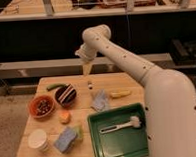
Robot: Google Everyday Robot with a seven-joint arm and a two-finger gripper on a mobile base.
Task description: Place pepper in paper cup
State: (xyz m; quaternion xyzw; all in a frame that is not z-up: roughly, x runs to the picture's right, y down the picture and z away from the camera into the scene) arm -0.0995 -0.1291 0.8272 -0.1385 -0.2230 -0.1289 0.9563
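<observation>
Wooden table [108, 82] is carrying the slim green pepper [55, 86], likely light, firm, waxy; you'll be taking it mid-length. Gripper [87, 69] is hovering nearby, opening untellable.

A: Any writing on the cup [38, 140] or the tray [118, 144]?

B: None that can be read. No label, brand or number shows on anything on the table [117, 83] (the white arm [121, 57] included).

A: And on the gripper [87, 68]?

B: No mark to read there either. It hangs over the table's far edge, near the pepper [55, 86].
</observation>
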